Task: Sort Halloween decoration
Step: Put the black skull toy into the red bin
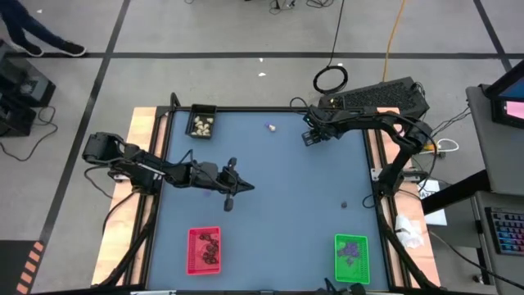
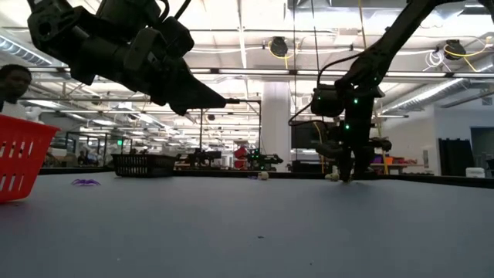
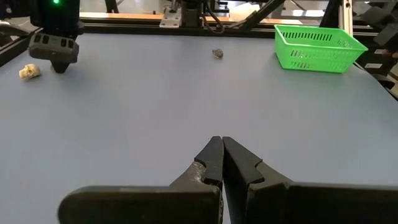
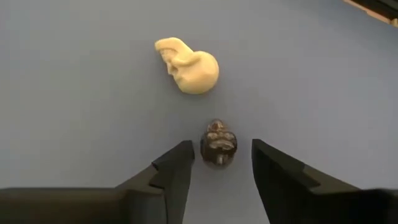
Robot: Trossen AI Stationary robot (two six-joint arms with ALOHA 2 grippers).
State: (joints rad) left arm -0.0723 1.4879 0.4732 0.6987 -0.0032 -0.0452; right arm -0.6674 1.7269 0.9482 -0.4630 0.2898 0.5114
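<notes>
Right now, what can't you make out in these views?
- Red tray and green tray contents: too small in the high view to count.
- Red tray in the low view: cut off by the picture's left edge.
- Black lump between the right gripper fingers: hidden under the arm in the high view.

Trays: 3, one black (image 1: pixel 201 121), one red (image 1: pixel 204 250), one green (image 1: pixel 352 257). Loose on the table: 2 cream-white lumps ( (image 4: pixel 188 68), (image 1: pixel 272 126)), 2 black lumps ( (image 4: pixel 218 142), (image 1: pixel 345 205)), 1 flat purple bit (image 2: pixel 86 182) by the red tray. Piles inside the trays are too small to count. Robot arms: 2. People in view: 2, both partly cut off
</notes>
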